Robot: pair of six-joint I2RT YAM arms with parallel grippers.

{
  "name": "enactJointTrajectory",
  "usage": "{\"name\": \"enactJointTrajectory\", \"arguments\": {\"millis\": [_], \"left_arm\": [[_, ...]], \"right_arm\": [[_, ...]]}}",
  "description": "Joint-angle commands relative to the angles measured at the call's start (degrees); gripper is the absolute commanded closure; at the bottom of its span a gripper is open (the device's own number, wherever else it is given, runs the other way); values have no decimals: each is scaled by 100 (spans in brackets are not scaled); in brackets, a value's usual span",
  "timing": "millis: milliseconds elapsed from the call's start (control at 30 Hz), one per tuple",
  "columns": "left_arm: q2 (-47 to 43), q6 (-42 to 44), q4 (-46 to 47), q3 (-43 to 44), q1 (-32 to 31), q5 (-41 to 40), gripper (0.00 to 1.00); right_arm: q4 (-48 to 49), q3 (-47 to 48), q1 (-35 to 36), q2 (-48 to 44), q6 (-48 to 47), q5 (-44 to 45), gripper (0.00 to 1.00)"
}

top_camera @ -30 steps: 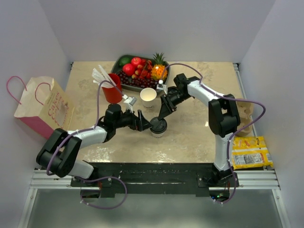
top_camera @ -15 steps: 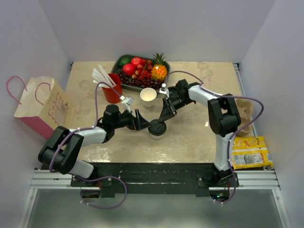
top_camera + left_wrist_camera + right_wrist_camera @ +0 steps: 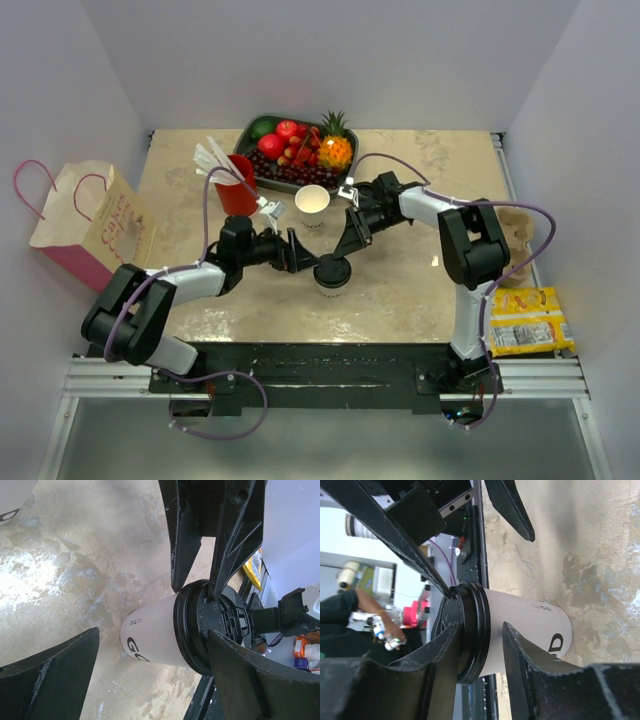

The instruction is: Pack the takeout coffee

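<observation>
robot lab test cell, plain white walls (image 3: pixel 330 60) boxing in a stone-look bench (image 3: pixel 420 290), left arm (image 3: pixel 190 285) and right arm (image 3: pixel 465 250) bolted to an aluminium rail (image 3: pixel 330 378), purple cables (image 3: pixel 205 205), staged props: fruit tray (image 3: pixel 240 140), paper bag (image 3: pixel 95 225), snack packets (image 3: pixel 527 320)

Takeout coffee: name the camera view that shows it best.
Left wrist view: the takeout coffee lies large mid-frame, white side and black lid both clear. The right wrist view shows it large too, but the right gripper covers part. The top view shows it small, mostly lid.
</observation>
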Motion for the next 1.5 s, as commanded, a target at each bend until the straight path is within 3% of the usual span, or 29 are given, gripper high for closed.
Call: {"name": "enactJointTrajectory", "arguments": {"millis": [0,67,133,333,600,933,1100,1467], "left_arm": [[28,378,-93,381,36,330,7],[37,448,-137,460,36,444,7],[37,544,-260,539,36,489,7],[63,642,-419,610,28,498,7],[19,800,-454,461,-113,533,6],[-33,975,-436,250,-192,498,6],[-60,1292,-718,127,-192,454,6],[73,1871,-788,-128,-175,146,8]], "right_arm": [[-164,255,82,-334,-513,442,55],[-427,317,73,-404,-689,415,53],[-629,326,73,-457,-899,493,44],[-859,177,65,-782,-1067,635,38],[-921,-34,73,-985,-1085,889,35],[-1088,-377,126,-835,-1876,1337,31],[-640,-605,205,-976,-1500,1531,31],[722,-1255,337,-1485,-216,3086,34]]}}
